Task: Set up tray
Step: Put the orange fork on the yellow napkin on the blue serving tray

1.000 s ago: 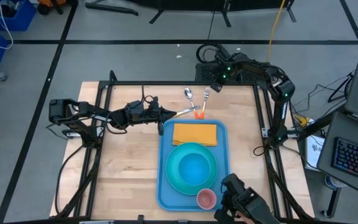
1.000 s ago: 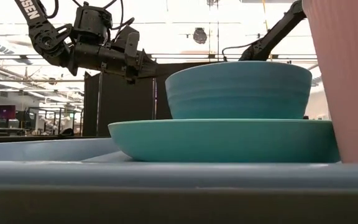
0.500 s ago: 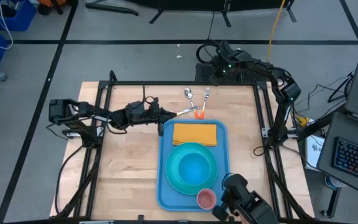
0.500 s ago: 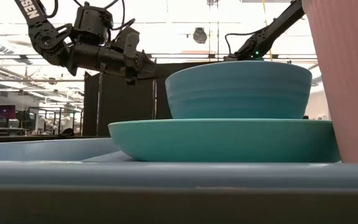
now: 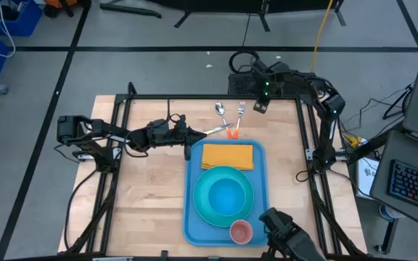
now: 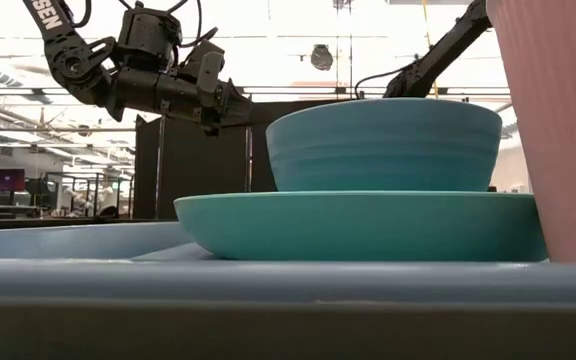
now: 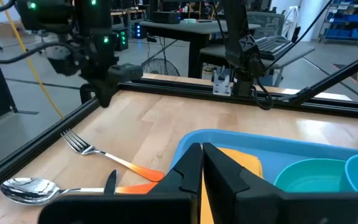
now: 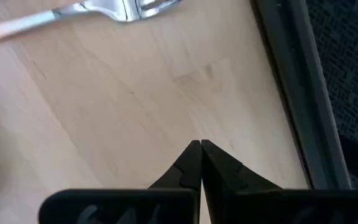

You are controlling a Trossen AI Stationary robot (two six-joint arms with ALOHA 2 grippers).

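Note:
The light-blue tray (image 5: 191,217) lies on the table's near middle. On it are an orange napkin (image 5: 227,155), a turquoise bowl (image 6: 383,145) standing in a turquoise plate (image 6: 358,225), and a pink cup (image 5: 240,232). A spoon (image 7: 30,186) and a fork (image 7: 82,146) with orange handles lie on the wood just beyond the tray's far edge. My left gripper (image 7: 202,152) hovers level by the tray's far left corner, shut and holding nothing. My right gripper (image 8: 201,149) points down, shut, over bare wood beside the fork's head (image 8: 126,9).
Black frame rails (image 5: 307,138) run along the table's edges, and one passes close to my right gripper (image 8: 291,81). Bare wood (image 5: 147,196) lies left of the tray. A dark shape (image 5: 285,230) sits at the near right edge.
My right gripper has swung toward the table's far edge and come back toward the fork, tipping and rolling at the wrist, and has stayed shut. The dark shape at the near right edge has shifted a little.

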